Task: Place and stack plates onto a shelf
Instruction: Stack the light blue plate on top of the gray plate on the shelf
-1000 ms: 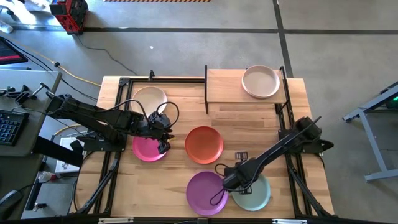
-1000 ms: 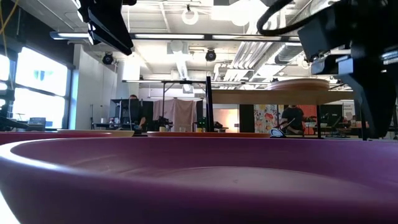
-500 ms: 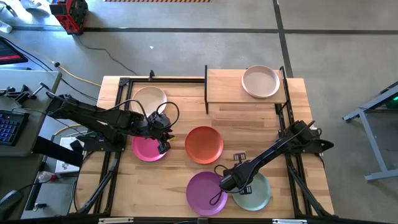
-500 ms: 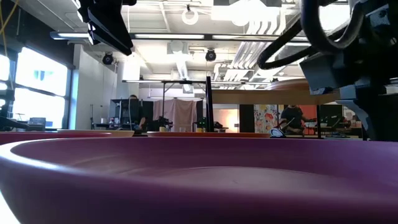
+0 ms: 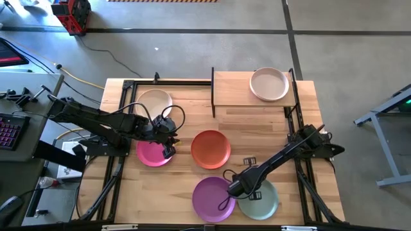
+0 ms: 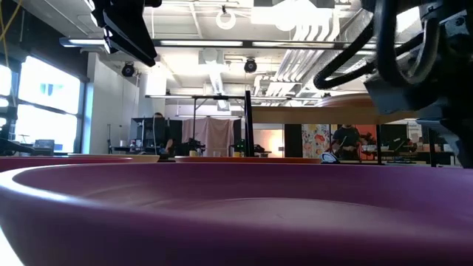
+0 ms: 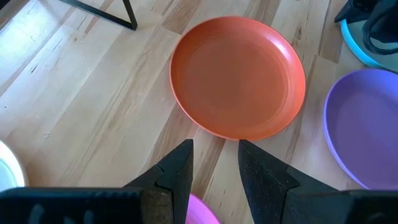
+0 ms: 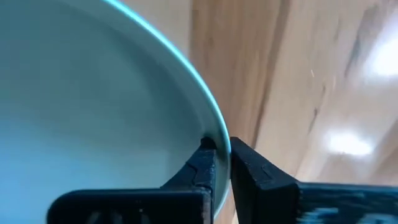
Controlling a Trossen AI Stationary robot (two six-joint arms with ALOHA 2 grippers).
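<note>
My right gripper (image 5: 246, 187) is shut on the pale grey-green plate (image 5: 261, 200), which lies near the table's front edge beside the purple plate (image 5: 213, 199). My left gripper (image 5: 169, 142) hovers open over the right edge of the magenta plate (image 5: 151, 154), and the orange plate (image 7: 238, 77) lies ahead of its fingers. The cream plate (image 5: 154, 101) lies on the table at the far left. A beige plate (image 5: 269, 84) rests on the shelf (image 5: 234, 90) at the far right. My right gripper pinches the grey-green plate's rim (image 8: 219, 138) on the side toward the shelf. One finger (image 8: 200, 167) is inside the plate and the other (image 8: 255, 169) outside it. The fingers slant down from the table's right. The plate lies flat on the table.
Black metal frame rails (image 5: 122, 115) run along the table's left and right sides. The shelf's black posts (image 5: 212, 93) stand at its corners. Bare wood (image 5: 257, 131) lies between the shelf and the orange plate. In the low view the purple plate (image 6: 222, 214) fills the foreground.
My right gripper has moved a little toward the table's near edge and down onto the grey-green plate's rim. My left arm has kept still.
</note>
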